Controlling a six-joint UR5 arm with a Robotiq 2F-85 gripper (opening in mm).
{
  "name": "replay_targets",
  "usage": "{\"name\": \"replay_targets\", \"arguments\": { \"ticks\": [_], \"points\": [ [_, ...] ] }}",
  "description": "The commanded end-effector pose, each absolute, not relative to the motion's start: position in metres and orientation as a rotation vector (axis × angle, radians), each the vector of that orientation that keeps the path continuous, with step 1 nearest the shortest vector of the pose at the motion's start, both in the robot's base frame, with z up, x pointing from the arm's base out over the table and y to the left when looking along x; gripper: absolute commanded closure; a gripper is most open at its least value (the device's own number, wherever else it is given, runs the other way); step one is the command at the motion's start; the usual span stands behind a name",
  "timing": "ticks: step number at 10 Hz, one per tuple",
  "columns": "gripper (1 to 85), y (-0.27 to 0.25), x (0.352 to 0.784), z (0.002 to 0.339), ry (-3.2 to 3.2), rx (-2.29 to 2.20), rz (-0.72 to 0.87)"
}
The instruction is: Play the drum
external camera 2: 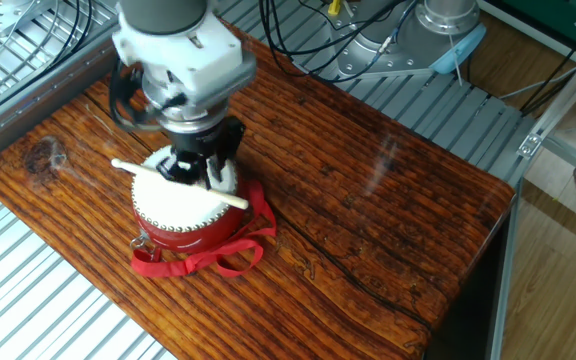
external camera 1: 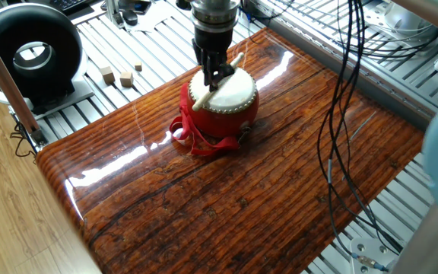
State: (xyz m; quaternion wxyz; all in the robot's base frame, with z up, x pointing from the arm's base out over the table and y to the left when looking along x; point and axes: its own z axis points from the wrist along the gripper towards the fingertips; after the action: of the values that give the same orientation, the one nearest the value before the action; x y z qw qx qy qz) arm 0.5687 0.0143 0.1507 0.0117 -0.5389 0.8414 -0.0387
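Drum (external camera 1: 225,103): on table (external camera 1: 280,175), left of centre in one view, midway across in the other, ribbons (external camera 2: 208,255) spread beside it.
Stick (external camera 2: 178,184): lies across white skin.
Pincer (external camera 2: 196,170): above skin, at stick; fingers blurred, cannot tell if clamped.

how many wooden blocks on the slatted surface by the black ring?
3 visible: two larger blocks side by side right of the black ring, one smaller just beyond them. More may be hidden off frame.
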Motion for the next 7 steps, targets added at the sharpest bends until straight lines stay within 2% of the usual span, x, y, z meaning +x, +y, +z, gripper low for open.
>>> {"name": "replay_targets", "arguments": {
  "ticks": [1, 2, 5, 7],
  "points": [
    [84.7, -0.008, 0.547, 0.161, 2.844, -1.363, -0.228],
    [84.7, 0.009, 0.526, 0.159, 2.894, -1.391, -0.079],
    [84.7, 0.011, 0.532, 0.159, 2.979, -1.146, -0.097],
    [84.7, 0.032, 0.576, 0.161, 2.917, -0.683, -0.037]
  ]
}}
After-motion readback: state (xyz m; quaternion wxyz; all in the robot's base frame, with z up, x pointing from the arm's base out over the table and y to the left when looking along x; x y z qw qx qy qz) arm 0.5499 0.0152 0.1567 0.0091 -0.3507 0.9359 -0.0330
